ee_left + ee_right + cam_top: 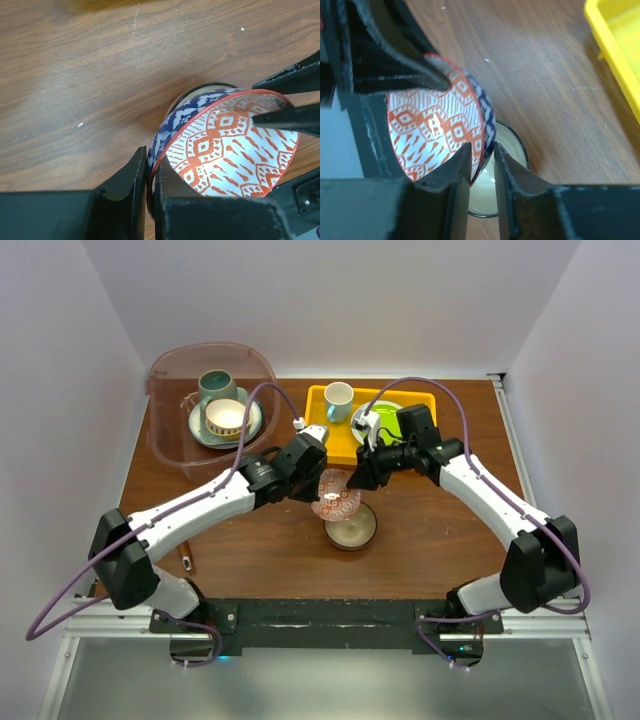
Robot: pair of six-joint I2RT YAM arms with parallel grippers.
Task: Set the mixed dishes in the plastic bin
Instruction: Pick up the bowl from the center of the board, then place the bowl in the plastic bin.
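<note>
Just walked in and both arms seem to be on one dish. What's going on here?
Both arms meet mid-table at a red-patterned bowl, tilted on edge over a dark bowl. The left gripper is clamped on its rim; the right gripper straddles the opposite rim, though whether it grips is unclear. It looks like a handover. The plastic bin at far left already holds a teal mug, a cream bowl and a plate.
</note>
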